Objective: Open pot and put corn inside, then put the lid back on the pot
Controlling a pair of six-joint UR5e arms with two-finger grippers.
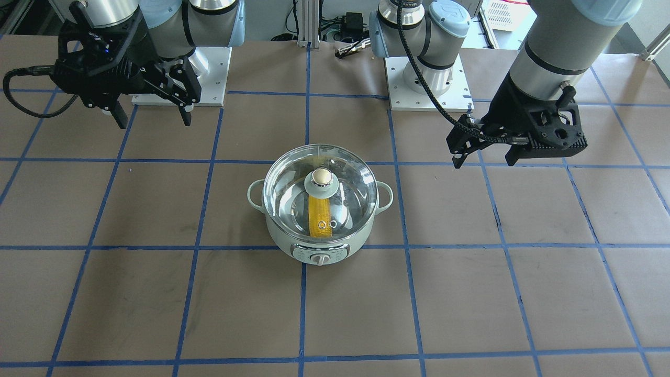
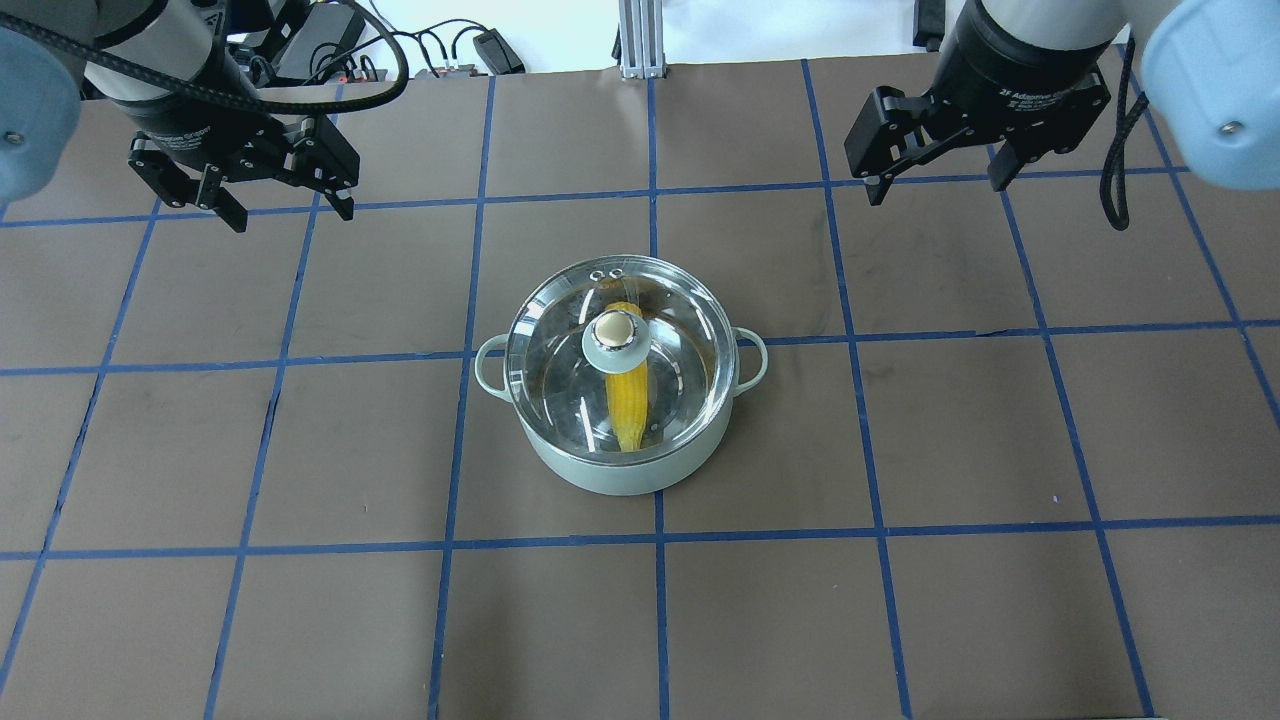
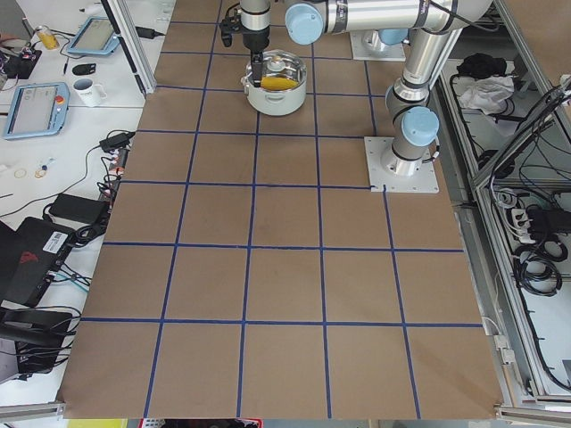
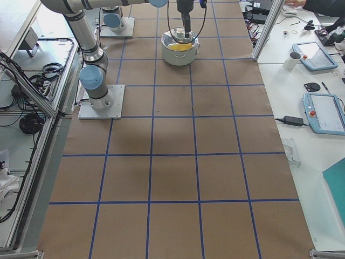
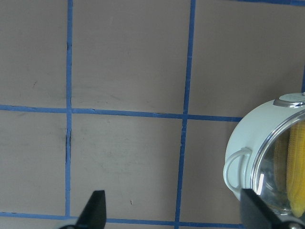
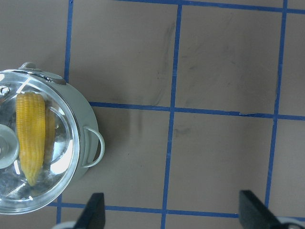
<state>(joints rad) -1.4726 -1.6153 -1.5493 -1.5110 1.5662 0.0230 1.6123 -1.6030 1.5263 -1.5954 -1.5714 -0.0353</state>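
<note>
The mint-green pot (image 2: pixel 620 472) stands in the middle of the table with the clear glass lid (image 2: pixel 555 375) seated on it. The yellow corn (image 2: pixel 628 405) lies inside and shows through the glass. In the front view the pot (image 1: pixel 319 255), lid (image 1: pixel 285 191) and corn (image 1: pixel 320 215) show the same. My left gripper (image 2: pixel 290 212) is open and empty, raised to the pot's far left. My right gripper (image 2: pixel 937 185) is open and empty, raised to its far right. The left wrist view catches the pot (image 5: pixel 248 138). The right wrist view shows the corn (image 6: pixel 29 133) under the lid.
The brown table cover (image 2: pixel 300 600) carries a blue tape grid. The arm bases (image 1: pixel 419 78) stand at the robot's side of the table. Cables and a power brick (image 2: pixel 495 50) lie beyond the far edge.
</note>
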